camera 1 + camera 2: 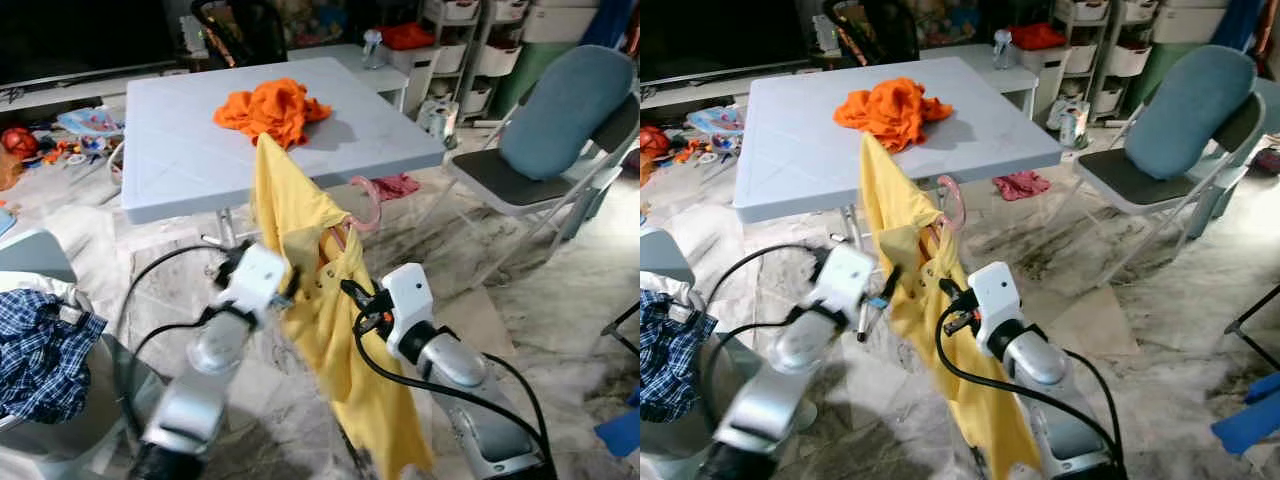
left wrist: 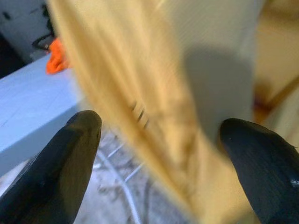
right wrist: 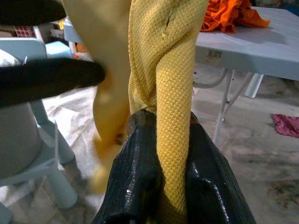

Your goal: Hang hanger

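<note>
The right gripper [image 3: 161,154] is pinching a bunched fold of the yellow shirt [image 1: 330,330], its two fingers [image 3: 135,172] clenched on the fabric. The shirt is hanging at the centre of the head views, between both arms, with its upper corner rising toward 12 o'clock in front of the table [image 1: 180,150]. The pink hanger [image 1: 368,205] is sitting inside the shirt, its hook protruding at 1 o'clock from the collar. The left gripper [image 2: 163,154] is standing spread, its fingers [image 2: 70,154] apart on either side of the cloth and not grasping it. An orange garment [image 1: 275,108] is lying on the table. A chair [image 1: 560,140] is standing at 2 o'clock, and a plaid cloth [image 1: 40,350] is lying at 8 o'clock.
</note>
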You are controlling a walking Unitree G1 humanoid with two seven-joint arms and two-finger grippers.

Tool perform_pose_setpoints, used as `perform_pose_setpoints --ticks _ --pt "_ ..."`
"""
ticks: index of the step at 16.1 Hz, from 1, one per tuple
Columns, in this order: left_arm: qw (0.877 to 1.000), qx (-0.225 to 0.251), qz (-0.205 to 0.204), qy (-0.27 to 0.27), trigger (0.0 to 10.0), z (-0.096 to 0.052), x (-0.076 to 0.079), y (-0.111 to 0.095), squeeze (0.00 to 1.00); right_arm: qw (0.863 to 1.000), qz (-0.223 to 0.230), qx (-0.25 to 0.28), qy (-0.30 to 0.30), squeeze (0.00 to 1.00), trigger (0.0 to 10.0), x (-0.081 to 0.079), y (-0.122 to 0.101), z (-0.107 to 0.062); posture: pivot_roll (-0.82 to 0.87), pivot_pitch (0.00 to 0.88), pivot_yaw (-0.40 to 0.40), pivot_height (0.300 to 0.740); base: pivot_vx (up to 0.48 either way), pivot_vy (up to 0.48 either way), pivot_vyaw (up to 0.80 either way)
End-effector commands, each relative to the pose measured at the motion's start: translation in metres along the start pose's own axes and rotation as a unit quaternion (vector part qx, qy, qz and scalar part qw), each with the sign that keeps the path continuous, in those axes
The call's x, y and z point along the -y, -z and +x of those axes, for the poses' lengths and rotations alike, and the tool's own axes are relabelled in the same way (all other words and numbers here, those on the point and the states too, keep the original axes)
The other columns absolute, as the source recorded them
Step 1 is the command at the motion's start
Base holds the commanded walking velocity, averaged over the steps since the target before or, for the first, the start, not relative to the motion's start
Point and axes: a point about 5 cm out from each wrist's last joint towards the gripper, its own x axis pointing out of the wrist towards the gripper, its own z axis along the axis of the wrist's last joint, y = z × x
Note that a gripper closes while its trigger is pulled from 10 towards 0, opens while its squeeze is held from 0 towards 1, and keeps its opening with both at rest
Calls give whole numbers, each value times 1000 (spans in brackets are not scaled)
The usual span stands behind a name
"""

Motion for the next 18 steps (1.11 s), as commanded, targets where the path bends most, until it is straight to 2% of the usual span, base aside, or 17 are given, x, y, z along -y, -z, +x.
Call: perform_pose_setpoints --ticks 1,3,4,7,8,10,12,15,18 --pt "1000 1 2 7 10000 4 2 -1 0 999 -21 44 -5 0 10000 2 -21 1 -83 0 -3 740 0 0 0" --pt "1000 6 2 12 10000 6 4 -2 0 999 -22 41 -17 0 10000 3 -22 0 -90 0 1 740 0 0 0" --pt "1000 8 4 14 10000 8 5 -1 0 996 -45 33 -66 0 10000 -6 -22 -2 -92 0 -4 740 0 0 0" --pt "1000 0 -11 -1 10000 15 6 2 0 989 -46 43 -134 0 10000 -22 -32 -5 -91 0 -13 740 0 0 0" --pt "1000 4 -11 -2 10000 17 6 1 0 986 -62 44 -151 0 10000 -25 -34 -5 -95 0 -14 740 0 0 0" --pt "1000 10 -7 -3 10000 21 9 -2 0 983 -60 50 -168 0 10000 -28 -41 -6 -101 0 -12 740 0 0 0" --pt "1000 11 1 -14 10000 23 5 -1 0 980 -64 43 -183 0 10000 -27 -42 -9 -107 0 -7 740 0 0 0" --pt "997 -18 -44 -59 10000 24 -16 12 0 977 -85 12 -195 0 10000 -13 -37 -22 -107 0 -4 740 0 0 0" --pt "996 -19 -32 -86 10000 23 -29 13 0 978 -106 -15 -181 0 10000 3 -31 -27 -106 0 -2 740 0 0 0"
